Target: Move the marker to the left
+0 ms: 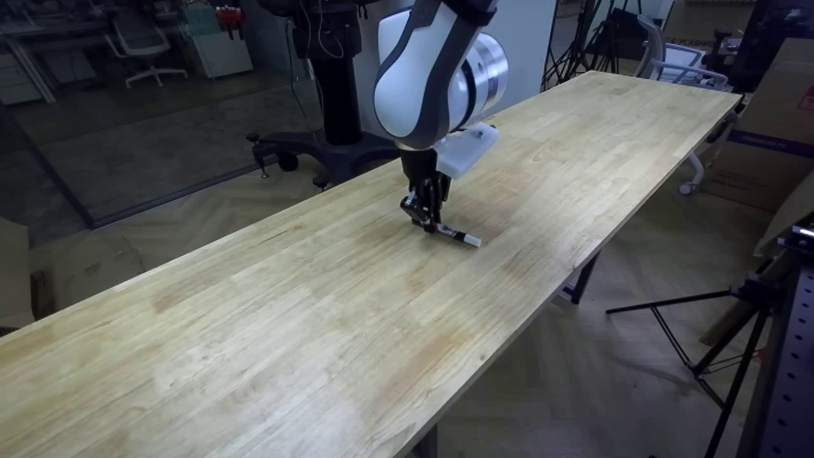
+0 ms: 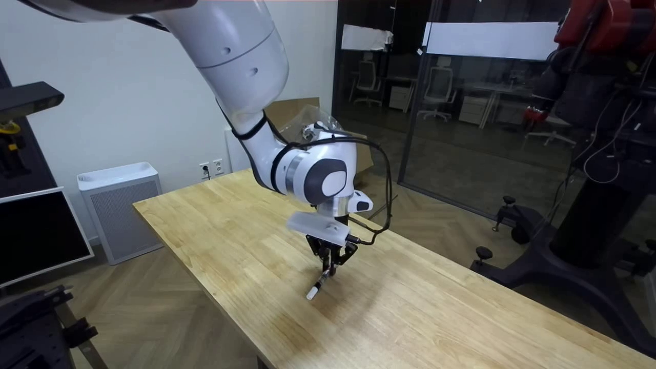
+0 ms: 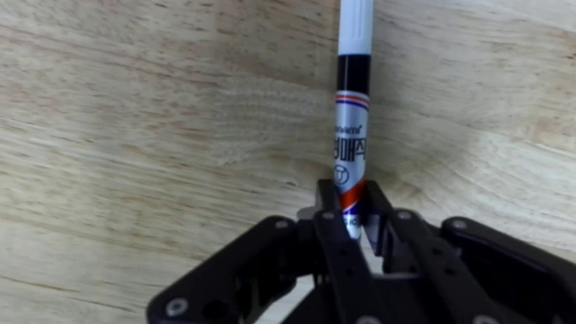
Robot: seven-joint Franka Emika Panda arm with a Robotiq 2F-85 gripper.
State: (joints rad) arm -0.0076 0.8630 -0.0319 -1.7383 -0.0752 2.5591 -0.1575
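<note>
Nearest of all, a long wooden table (image 1: 381, 305) spreads from the near left to the far right in an exterior view; its near end runs out of sight. Over it reaches the white arm (image 2: 256, 97), bent so that its lower end points almost straight down, presumably for reaching right to the wood. Its base shows in neither exterior view. A pale block (image 2: 319, 228) fixed at that lower end blocks sight of some parts behind it.

Below that, the black gripper (image 3: 350, 202) is narrow, its fingers (image 3: 325, 195) closed on the marker (image 3: 353, 117) from left and right in the wrist view. That hold looks meant to stop it rolling. It is well off the middle, so the long free part could dip or swing if moved quickly. The marker is roughly midway between the table's long edges; whether it touches the wood or hangs just above, I cannot tell. One end is lost between the fingers, the white end (image 3: 355, 27) is cut off at the top of the wrist view, and some letters (image 3: 349, 150) wrap out of sight. Whose left is meant cannot be told.
</note>
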